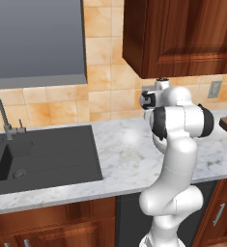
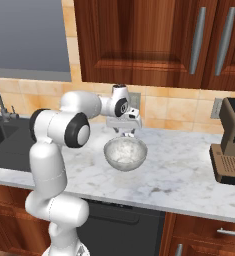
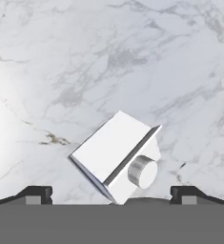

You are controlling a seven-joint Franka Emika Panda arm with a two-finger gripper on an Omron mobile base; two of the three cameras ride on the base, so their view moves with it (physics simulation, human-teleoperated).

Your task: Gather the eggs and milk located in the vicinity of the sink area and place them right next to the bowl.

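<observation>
The hand [image 3: 111, 196] is wide open and holds nothing. Right under it a white milk carton [image 3: 117, 157] with a round cap stands on the marble surface [image 3: 132, 57]. The hand hangs just behind the bowl [image 2: 125, 153]. The sink [image 1: 42, 157] is well apart, off to the left.

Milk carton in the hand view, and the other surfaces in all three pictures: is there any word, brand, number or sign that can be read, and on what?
None can be read.
Milk carton: plain white faces and a plain grey cap, no print.
Bowl: speckled inside, no marking.
Coffee machine: no legible label.
Wall outlet: no text.
Cabinets, marble counter and sink: no lettering.
</observation>
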